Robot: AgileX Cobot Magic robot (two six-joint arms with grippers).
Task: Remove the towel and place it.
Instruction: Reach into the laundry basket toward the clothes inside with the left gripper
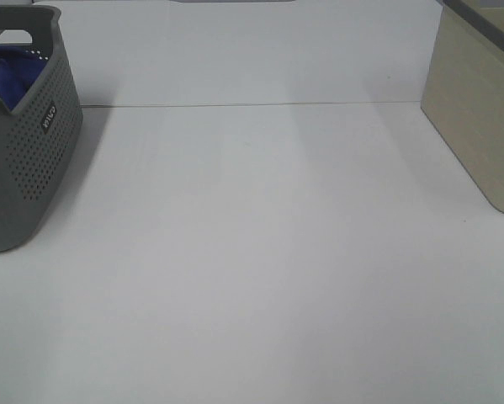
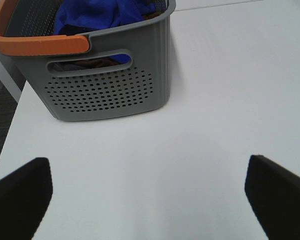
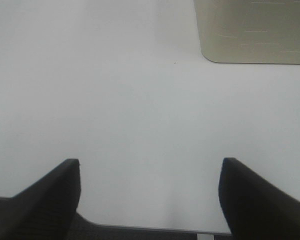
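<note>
The towel sits bunched inside the grey basket, its royal-blue folds showing above the rim; the basket stands at the far left of the white counter, partly cut off by the edge of the high view, its perforated wall carrying a small label; from the left wrist the same towel is seen heaped in the basket, blue also showing through the handle slot, and an orange handle lies along the near rim; the left claw is spread wide, its two dark fingers far apart over bare counter on the near side of the basket, pinching nothing and touching nothing; the right claw is likewise spread wide over the counter's edge with nothing between its fingers; ahead of it, well apart, stands a beige box with rounded corners, which the high view shows at the right edge of the counter; neither claw shows in the high view.
</note>
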